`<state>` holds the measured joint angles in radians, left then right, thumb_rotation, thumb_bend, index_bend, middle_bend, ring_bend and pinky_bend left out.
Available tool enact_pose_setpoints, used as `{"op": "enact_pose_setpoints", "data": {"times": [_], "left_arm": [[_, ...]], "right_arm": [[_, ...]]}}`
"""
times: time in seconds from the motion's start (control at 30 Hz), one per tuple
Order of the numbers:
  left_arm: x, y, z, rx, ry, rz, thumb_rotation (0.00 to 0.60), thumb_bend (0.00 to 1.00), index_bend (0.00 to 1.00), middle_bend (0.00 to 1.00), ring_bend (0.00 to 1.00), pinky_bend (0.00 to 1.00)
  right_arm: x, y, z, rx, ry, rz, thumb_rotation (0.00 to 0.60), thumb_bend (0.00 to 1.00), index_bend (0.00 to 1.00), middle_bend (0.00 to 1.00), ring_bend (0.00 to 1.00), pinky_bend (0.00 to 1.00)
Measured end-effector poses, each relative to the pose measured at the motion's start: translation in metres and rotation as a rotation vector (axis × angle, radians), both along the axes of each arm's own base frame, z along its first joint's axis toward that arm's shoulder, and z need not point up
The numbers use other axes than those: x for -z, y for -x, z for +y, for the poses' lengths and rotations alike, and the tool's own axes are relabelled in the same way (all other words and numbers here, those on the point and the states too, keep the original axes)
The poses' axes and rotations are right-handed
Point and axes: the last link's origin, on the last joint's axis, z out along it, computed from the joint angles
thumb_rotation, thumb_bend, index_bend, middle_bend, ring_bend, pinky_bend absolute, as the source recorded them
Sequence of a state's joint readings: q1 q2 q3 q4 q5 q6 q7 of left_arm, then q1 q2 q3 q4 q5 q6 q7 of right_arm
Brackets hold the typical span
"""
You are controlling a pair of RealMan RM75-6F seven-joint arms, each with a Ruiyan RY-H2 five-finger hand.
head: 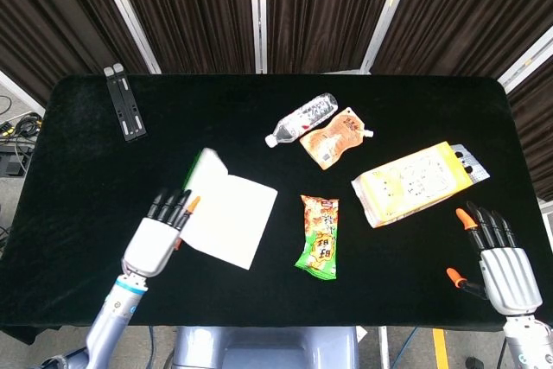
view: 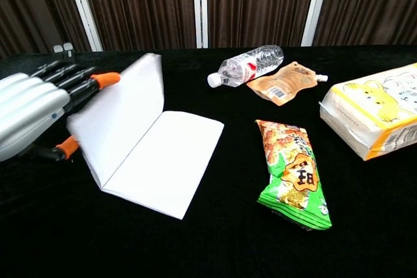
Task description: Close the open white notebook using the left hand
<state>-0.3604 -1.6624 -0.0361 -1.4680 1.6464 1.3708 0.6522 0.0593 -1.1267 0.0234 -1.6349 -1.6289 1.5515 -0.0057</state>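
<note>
- The left hand [view: 29, 115] was beside the white notebook [view: 153, 157], on its left; thumb and index finger held the raised left half between them.
- The notebook sat on the black table [head: 86, 153], its right half flat and its left half tilted up, partly folded.
- The right hand [head: 501, 261] rested well right of the notebook, fingers spread, holding nothing.
- A green snack bag [view: 293, 174] lay just right of the notebook.
- A yellow package [view: 371, 115] lay further right.
- An orange pouch [view: 287, 83] and a water bottle [view: 251, 64] lay beyond the notebook.
- A black bracket [head: 125, 103] lay far behind the notebook, to its left.
</note>
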Motion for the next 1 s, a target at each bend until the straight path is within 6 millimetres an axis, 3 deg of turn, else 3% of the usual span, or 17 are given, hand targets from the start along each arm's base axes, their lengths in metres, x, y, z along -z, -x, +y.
{"op": "enact_pose_setpoints", "data": {"times": [0.17,0.37,0.53,0.83,1.0], "left_arm": [[0.007,-0.021,-0.003,0.049,0.015,-0.055,0.600,0.41,0.00,0.00,0.00,0.00],[0.005,-0.022,-0.008,0.051,0.004,-0.040,0.600,0.28,0.00,0.00,0.00,0.00],[-0.010,-0.006,-0.012,-0.031,-0.018,-0.029,0.600,0.15,0.00,0.00,0.00,0.00],[-0.068,0.047,-0.036,-0.268,-0.115,-0.105,0.600,0.13,0.00,0.00,0.00,0.00],[-0.092,0.066,-0.051,-0.358,-0.161,-0.141,0.600,0.13,0.00,0.00,0.00,0.00]], "right_arm": [[-0.002,0.000,0.000,-0.002,0.005,-0.007,0.600,0.07,0.00,0.00,0.00,0.00],[-0.005,0.000,0.001,-0.002,0.010,-0.010,0.600,0.07,0.00,0.00,0.00,0.00],[-0.004,0.001,0.000,0.001,0.006,-0.003,0.600,0.07,0.00,0.00,0.00,0.00],[-0.001,0.001,0.001,0.004,0.010,0.024,0.600,0.07,0.00,0.00,0.00,0.00],[0.001,-0.001,0.000,0.002,0.008,0.030,0.600,0.07,0.00,0.00,0.00,0.00]]}}
